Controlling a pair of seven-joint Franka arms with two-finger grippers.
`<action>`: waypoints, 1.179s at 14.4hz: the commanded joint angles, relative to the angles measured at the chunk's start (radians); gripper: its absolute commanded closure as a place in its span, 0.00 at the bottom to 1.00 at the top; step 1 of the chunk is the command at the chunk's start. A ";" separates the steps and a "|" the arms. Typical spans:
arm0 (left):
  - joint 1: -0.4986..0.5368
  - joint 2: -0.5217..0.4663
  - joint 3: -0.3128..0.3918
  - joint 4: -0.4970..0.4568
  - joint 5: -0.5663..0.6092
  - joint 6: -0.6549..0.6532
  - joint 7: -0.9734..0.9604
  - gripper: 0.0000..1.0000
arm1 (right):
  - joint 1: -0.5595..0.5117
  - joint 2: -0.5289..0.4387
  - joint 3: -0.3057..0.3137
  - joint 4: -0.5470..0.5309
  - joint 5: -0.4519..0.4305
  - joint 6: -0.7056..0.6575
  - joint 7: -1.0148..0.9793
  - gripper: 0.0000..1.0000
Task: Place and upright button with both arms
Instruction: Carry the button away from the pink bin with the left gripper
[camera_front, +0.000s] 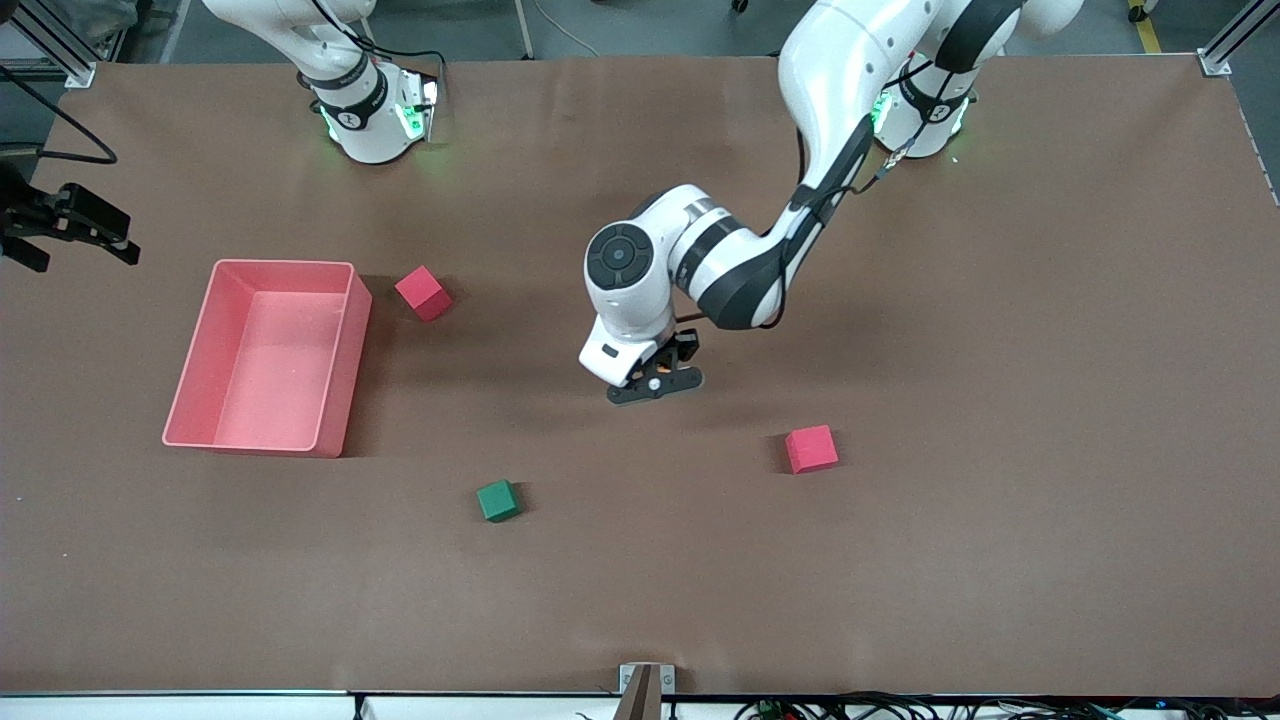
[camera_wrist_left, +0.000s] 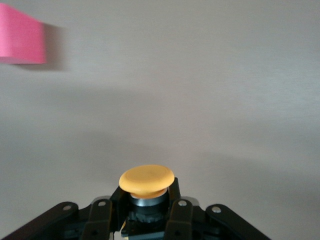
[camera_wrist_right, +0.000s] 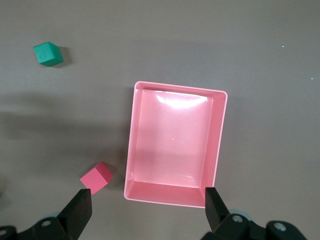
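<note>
The button (camera_wrist_left: 146, 181), orange cap outward, sits clamped between the closed fingers of the left gripper (camera_front: 655, 381), low over the middle of the table (camera_front: 1000, 300). A red cube (camera_front: 811, 448) lies nearer the camera, toward the left arm's end; a green cube (camera_front: 497, 500) lies nearer too. The right gripper (camera_wrist_right: 147, 210) waits, jaws wide and empty, over the pink bin (camera_wrist_right: 217, 130), with another red cube (camera_wrist_right: 96, 177) just beside the bin.
</note>
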 joint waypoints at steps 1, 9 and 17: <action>0.031 -0.076 0.001 -0.046 0.007 -0.110 -0.020 1.00 | 0.003 0.010 0.004 -0.006 0.003 0.008 -0.005 0.00; 0.272 -0.382 -0.013 -0.329 -0.014 -0.171 0.075 1.00 | 0.009 0.010 0.005 -0.008 0.003 -0.012 -0.005 0.00; 0.515 -0.565 -0.011 -0.505 -0.024 -0.171 0.187 1.00 | 0.006 0.010 0.002 0.003 0.016 -0.021 -0.011 0.00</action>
